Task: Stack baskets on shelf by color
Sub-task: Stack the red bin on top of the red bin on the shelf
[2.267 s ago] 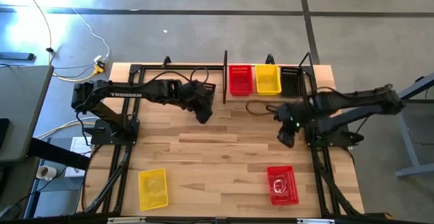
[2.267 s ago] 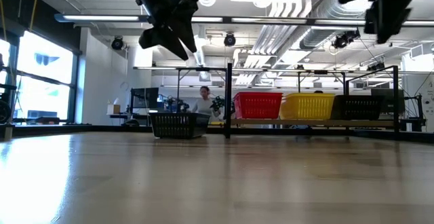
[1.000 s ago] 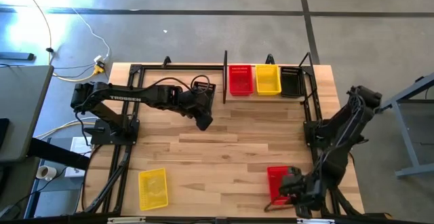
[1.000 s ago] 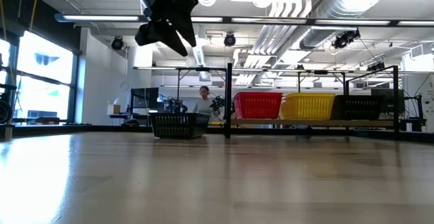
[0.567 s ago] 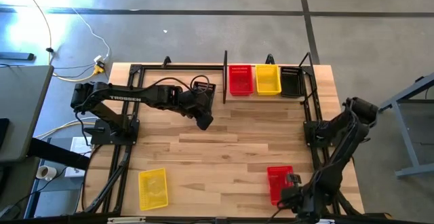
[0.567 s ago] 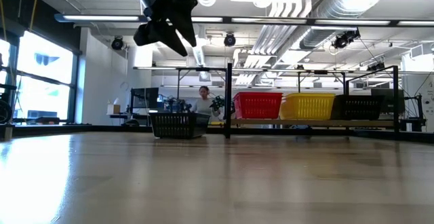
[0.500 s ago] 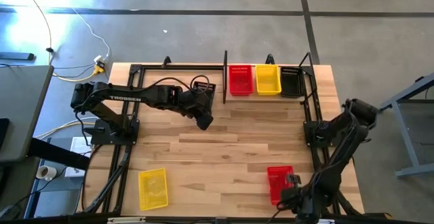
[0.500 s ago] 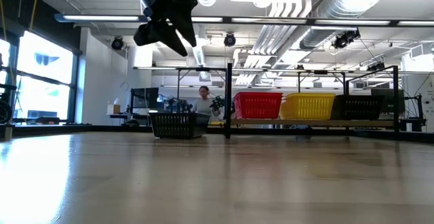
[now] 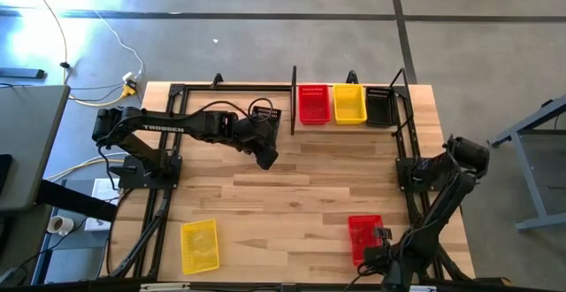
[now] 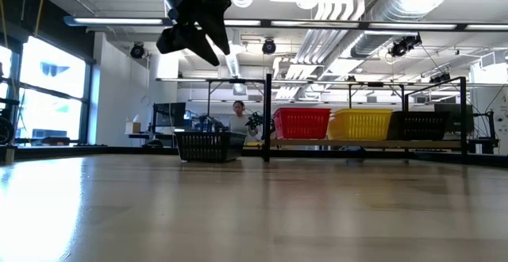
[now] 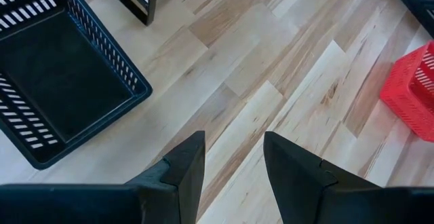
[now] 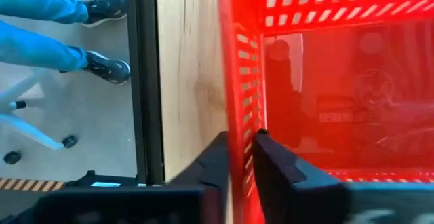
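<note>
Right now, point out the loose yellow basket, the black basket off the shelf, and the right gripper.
yellow basket (image 9: 199, 244), high view, its floor.
black basket (image 11: 57, 81), left wrist view, its dark floor.
right gripper (image 12: 243, 157), right wrist view, between fingers astride the red basket (image 12: 352, 81) wall.

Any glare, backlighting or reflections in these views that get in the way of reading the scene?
High view: bright glare on the floor at upper left; table evenly lit. Low view: the left gripper is a backlit silhouette against ceiling lights. Right wrist view: the glossy floor of the red basket mirrors the surroundings.
</note>
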Tool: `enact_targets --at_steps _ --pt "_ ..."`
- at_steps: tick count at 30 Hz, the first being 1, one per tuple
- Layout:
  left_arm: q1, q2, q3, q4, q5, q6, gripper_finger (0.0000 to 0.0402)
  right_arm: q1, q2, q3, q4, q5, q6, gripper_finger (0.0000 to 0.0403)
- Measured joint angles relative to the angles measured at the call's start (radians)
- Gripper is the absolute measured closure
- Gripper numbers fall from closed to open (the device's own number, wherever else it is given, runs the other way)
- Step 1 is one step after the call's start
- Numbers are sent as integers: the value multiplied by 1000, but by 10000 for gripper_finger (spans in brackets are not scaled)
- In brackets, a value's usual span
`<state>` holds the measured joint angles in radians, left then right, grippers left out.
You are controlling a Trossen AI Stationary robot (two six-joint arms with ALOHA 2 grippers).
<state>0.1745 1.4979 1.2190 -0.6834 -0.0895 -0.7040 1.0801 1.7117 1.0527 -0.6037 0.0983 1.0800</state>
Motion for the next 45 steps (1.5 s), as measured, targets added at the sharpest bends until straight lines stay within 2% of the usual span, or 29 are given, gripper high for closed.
enact_targets --at_steps 2,16,24,28,35,45 --pt "0 0 0 -1 0 0 261 -1 -6 0 5 6 0 393" --pt "25 0 0 -124 -8 119 261 -97 -140 0 4 118 10 401" --pt "61 0 0 -128 -9 215 261 -217 -249 0 -23 242 -96 402" --pt "87 0 0 -128 -10 237 261 -300 -305 0 -45 295 -177 403" --pt "145 0 0 -128 -11 237 261 -479 -402 0 -53 318 -395 403" --pt "217 0 0 -128 -9 245 261 -825 -511 0 -54 312 -859 403"
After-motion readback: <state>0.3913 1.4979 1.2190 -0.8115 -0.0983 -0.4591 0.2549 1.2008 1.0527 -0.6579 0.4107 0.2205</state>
